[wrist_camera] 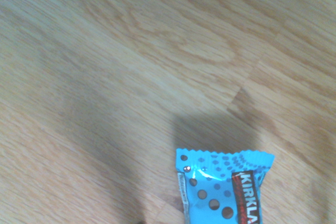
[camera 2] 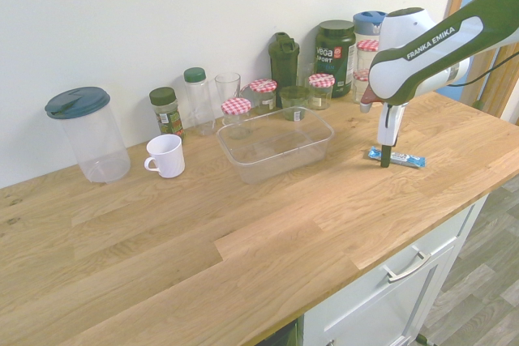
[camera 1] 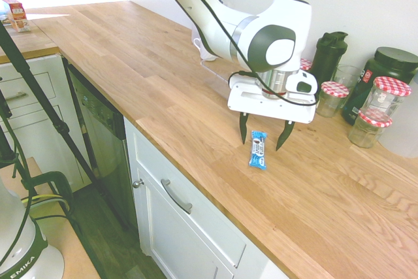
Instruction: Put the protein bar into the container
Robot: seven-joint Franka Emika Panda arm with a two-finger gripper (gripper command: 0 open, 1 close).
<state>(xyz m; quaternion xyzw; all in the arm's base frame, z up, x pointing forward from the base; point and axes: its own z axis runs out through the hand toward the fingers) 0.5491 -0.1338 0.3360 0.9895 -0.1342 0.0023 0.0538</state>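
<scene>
Lies flat on the worktop (camera 1: 196, 122) in a bright blue wrapper, framed by the wide-open fingers (camera 1: 285, 135) in the first exterior view: the protein bar (camera 1: 258, 150). Appears between the two tips there, ungripped, with bare wood showing on either side. Sits well apart from the clear, shallow container (camera 2: 284, 169), near the red-checked jars (camera 2: 237, 119). Shows "KIRKLA" on its wrapper in the wrist close-up.

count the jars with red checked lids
5. In the second exterior view, left to right: two jars left of the dark shaker, one before the vega tub, two right of it. More may be hidden.
</scene>
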